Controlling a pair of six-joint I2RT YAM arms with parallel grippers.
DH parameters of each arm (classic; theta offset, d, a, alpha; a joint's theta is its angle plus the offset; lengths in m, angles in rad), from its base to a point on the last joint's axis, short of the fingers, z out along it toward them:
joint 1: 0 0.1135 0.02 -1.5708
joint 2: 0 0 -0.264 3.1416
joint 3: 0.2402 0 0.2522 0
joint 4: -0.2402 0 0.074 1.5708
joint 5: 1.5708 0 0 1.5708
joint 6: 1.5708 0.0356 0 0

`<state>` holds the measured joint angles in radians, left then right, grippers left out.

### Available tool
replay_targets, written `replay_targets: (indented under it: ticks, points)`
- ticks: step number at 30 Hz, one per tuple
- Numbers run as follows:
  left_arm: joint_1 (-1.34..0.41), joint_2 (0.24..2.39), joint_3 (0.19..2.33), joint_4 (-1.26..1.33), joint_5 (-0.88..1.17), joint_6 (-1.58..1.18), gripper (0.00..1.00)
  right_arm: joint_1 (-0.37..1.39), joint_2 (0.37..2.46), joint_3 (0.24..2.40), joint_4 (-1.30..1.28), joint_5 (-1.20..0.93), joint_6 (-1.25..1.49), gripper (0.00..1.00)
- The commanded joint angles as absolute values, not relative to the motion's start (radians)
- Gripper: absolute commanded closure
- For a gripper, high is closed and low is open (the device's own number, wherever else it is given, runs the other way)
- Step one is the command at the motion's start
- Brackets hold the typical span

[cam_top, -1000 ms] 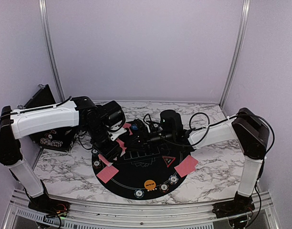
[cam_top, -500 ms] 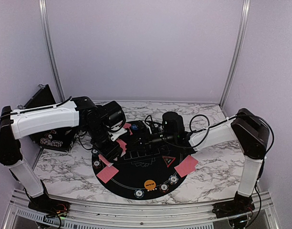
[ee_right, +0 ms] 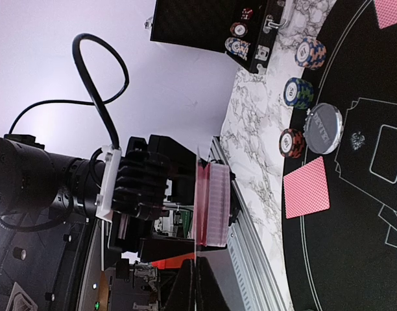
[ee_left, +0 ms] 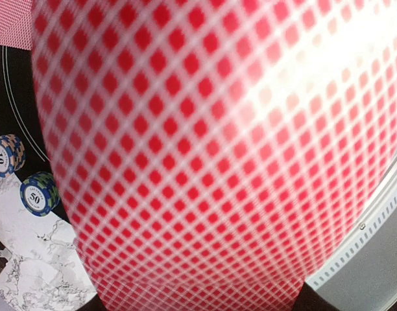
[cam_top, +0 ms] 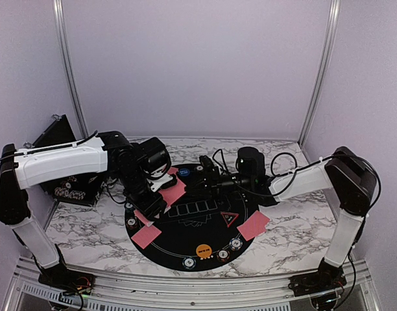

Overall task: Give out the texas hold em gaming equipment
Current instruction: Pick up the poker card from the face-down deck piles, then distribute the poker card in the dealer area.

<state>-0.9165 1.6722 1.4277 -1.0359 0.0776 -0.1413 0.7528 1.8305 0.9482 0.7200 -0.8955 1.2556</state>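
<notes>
Bright even light, card blurred, prob. glare

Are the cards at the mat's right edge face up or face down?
Face down. The cards show only their pink backs, no numbers or pictures.

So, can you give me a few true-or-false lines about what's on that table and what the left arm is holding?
1. The left fingers hold a deck of red-backed cards. True.
2. The mat is square. False: it is round and black.
3. An orange disc lies on the mat. True.
4. Every card is in the deck. False: two loose cards lie at the mat's right edge, and another lies at its left edge.
</notes>
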Motion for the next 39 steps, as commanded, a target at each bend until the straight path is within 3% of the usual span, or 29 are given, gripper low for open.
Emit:
replay_targets:
  ticks: [1,15,20,28,39]
  points:
    - [-0.917,1.648,1.439,-1.046,0.073,-0.138,0.42,0.715,1.777,0.916,0.761,-0.920,1.256,1.00]
    - [-0.916,1.634,1.422,-1.046,0.068,-0.146,0.42,0.632,1.713,0.823,0.760,-0.931,1.242,1.00]
    - [-0.916,1.630,1.426,-1.047,0.068,-0.148,0.42,0.620,1.723,0.833,0.651,-0.903,1.150,1.00]
    - [-0.917,1.627,1.438,-1.053,0.061,-0.151,0.42,0.688,1.825,0.908,0.522,-0.841,1.038,1.00]
    - [-0.916,1.622,1.444,-1.061,0.052,-0.152,0.42,0.840,2.052,1.038,0.573,-0.845,1.074,1.00]
